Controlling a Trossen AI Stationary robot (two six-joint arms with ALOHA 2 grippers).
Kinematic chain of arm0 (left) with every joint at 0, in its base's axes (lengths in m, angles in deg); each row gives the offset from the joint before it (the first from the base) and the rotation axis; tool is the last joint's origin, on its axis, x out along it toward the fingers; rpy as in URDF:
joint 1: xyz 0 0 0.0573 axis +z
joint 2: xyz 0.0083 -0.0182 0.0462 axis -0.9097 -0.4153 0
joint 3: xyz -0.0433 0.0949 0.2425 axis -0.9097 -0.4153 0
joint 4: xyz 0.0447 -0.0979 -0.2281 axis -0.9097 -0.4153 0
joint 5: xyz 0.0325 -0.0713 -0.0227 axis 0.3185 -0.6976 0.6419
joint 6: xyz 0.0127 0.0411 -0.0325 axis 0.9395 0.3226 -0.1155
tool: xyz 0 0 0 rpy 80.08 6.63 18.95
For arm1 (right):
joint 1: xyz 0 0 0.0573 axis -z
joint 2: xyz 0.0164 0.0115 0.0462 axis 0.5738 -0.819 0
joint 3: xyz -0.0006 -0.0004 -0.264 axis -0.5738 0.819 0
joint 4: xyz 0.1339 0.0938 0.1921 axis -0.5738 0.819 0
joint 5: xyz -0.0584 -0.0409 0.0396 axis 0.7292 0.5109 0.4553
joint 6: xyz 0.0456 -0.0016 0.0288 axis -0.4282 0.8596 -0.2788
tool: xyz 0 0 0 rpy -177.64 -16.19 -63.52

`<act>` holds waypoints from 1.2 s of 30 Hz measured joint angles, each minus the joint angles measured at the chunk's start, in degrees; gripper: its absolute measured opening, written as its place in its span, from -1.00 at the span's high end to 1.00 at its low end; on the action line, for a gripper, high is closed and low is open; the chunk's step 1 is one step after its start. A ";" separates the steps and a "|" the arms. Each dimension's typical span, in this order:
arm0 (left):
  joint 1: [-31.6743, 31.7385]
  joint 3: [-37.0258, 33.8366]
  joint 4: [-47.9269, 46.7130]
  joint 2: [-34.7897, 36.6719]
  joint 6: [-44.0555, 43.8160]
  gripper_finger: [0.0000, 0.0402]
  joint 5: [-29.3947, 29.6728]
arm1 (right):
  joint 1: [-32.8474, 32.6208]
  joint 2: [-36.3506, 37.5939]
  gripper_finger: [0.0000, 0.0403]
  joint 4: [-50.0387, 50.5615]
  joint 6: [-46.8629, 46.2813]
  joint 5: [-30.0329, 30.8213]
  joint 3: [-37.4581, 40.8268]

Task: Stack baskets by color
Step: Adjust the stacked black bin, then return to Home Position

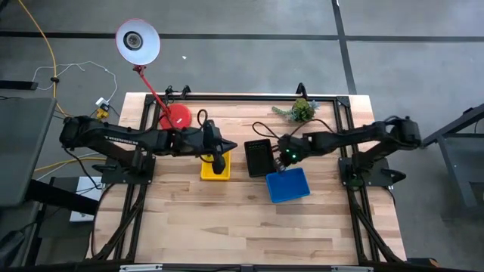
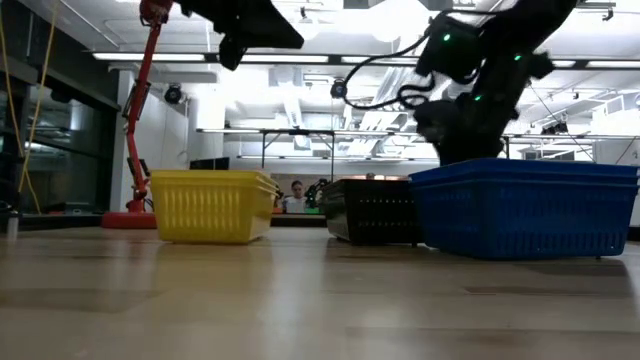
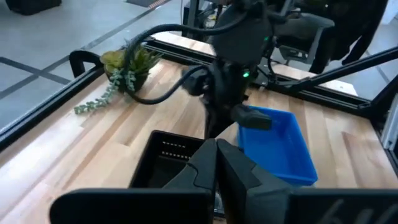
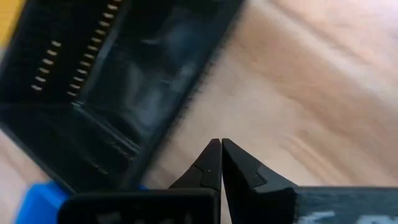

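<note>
1. Seen from above, the left arm covers much of the yellow basket [image 1: 214,168], so its contents cannot be made out; the low view shows stacked yellow rims.
2. 3 perforated plastic baskets sit mid-desk: yellow at 9 o'clock of the black basket [image 1: 258,157], and the blue basket [image 1: 288,185] at 5 o'clock of the black one.
3. The black and blue baskets look empty.
4. The left gripper [image 1: 220,162] hangs over the yellow basket, jaws closed on nothing.
5. The right gripper [image 1: 285,160] hovers at the blue basket's far edge beside the black one, jaws closed, empty.
6. The wooden desk [image 1: 227,227] has plank grain; a red lamp [image 1: 138,41] and a small plant [image 1: 301,110] stand at its far edge.
</note>
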 joint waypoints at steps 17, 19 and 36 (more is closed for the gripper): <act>-6.02 0.00 -0.50 0.00 -2.71 1.00 6.36 | -3.75 -3.85 1.00 -15.74 -3.97 -4.21 0.00; -5.99 0.00 -0.53 0.01 -2.14 1.00 6.33 | -3.37 -2.41 1.00 -13.39 -2.40 -2.43 0.02; 0.31 -7.37 8.79 18.05 5.43 1.00 -15.45 | -8.49 28.40 1.00 -8.33 17.15 8.96 0.02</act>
